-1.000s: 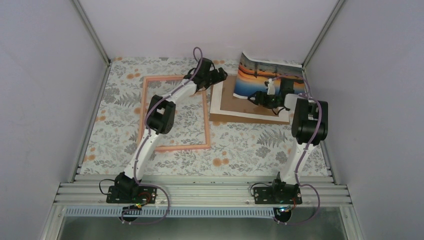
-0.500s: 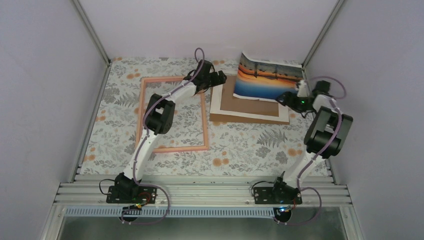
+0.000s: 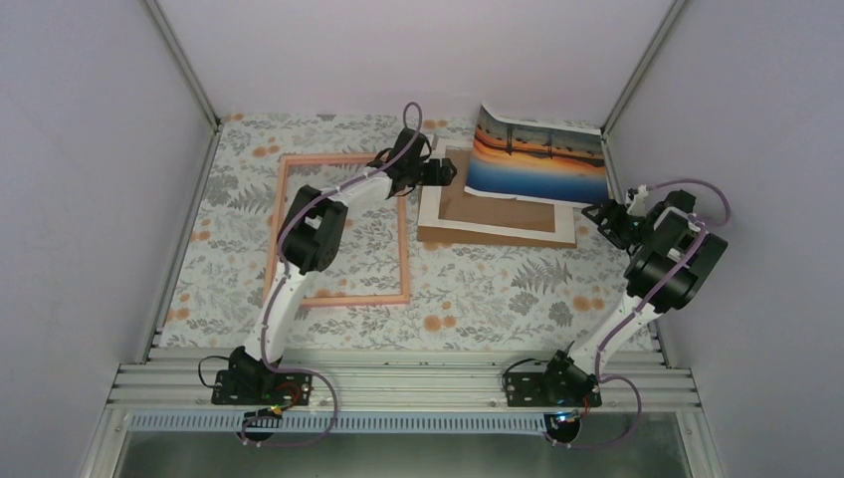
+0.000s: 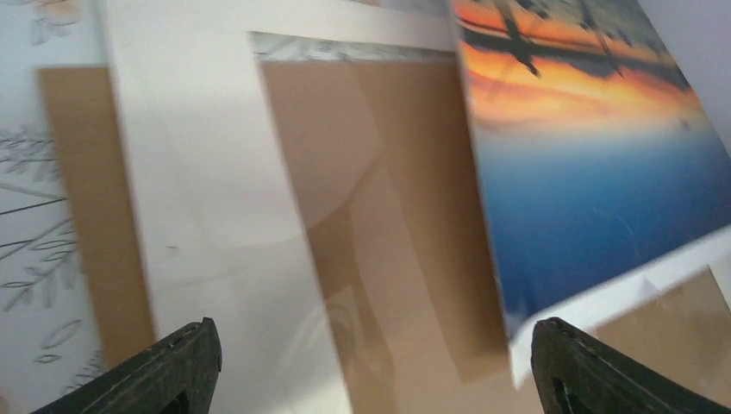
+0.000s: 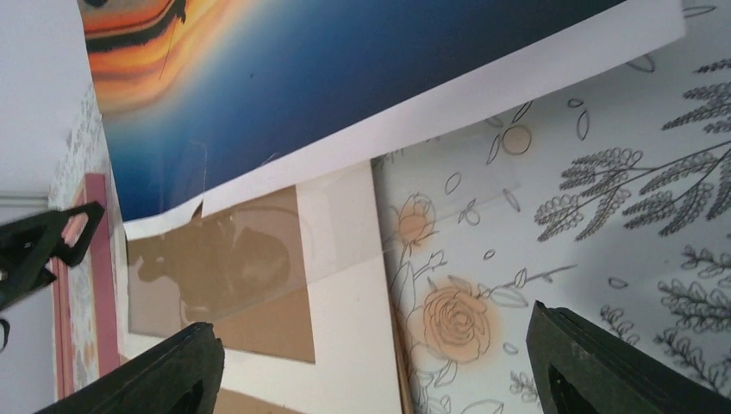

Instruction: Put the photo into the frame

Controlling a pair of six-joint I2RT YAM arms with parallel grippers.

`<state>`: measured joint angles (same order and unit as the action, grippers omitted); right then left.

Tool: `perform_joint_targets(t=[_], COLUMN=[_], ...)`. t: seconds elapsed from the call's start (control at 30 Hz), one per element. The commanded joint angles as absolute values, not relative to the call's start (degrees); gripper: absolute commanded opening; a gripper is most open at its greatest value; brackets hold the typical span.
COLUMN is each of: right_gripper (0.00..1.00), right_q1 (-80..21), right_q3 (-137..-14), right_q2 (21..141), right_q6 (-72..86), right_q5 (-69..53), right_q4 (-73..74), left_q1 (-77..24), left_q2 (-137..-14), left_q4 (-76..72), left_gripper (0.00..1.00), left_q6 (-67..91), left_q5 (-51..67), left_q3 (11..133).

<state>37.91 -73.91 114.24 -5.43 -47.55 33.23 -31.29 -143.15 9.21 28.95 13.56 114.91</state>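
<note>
left pincer (image 3: 445, 171): jaws wide, extended far forward | right pincer (image 3: 598, 215): jaws wide, out to right

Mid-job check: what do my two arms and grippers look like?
The left arm and right arm have slim white links, chunky black joints and black bases. A thin purple cable loops along each. The left gripper and right gripper have black, tapered fingers.

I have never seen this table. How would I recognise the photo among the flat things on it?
Look at the far right corner of the flowered table. There a brown backing board with a white mat lies, and the photo overlaps its far end. Only the photo shows an orange sunset over blue water.
</note>
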Motion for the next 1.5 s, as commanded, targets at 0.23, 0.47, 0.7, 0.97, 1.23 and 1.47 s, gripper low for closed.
perform_joint_targets(t=[0.23, 0.47, 0.7, 0.97, 1.23, 1.47], right_gripper=[0.87, 0.87, 0.85, 0.83, 0.82, 0.86], right_q1=[38.6, 38.5, 37.8, 37.4, 34.7, 33.1], right_q3=[-67.7, -64.1, -59.1, -56.6, -55.6, -52.7], right_q2=[118.8, 120.2, 120.6, 121.3, 121.9, 119.6], right_q6=[7.7, 13.9, 20.9, 24.8, 31.8, 38.7], right_q5=[-51.4, -52.6, -54.7, -58.0, -58.3, -54.8], right_q4=[22.2, 16.0, 7.7, 1.7, -4.8, -7.8], left_q1=[-37.5, -39.4, -40.9, -42.9, -44.1, -45.1], left_q2=[-140.8, -148.3, -152.8, -153.4, -155.1, -156.0], left_q4=[3.3, 7.9, 11.1, 17.9, 23.2, 25.9], left_gripper=[0.74, 0.67, 0.53, 0.43, 0.40, 0.39], left_q6=[12.6, 9.9, 4.6, -5.0, -11.4, -15.2], left_q5=[26.9, 27.1, 28.9, 30.8, 32.6, 33.4], left_q3=[114.8, 121.6, 123.3, 121.1, 122.9, 123.8])
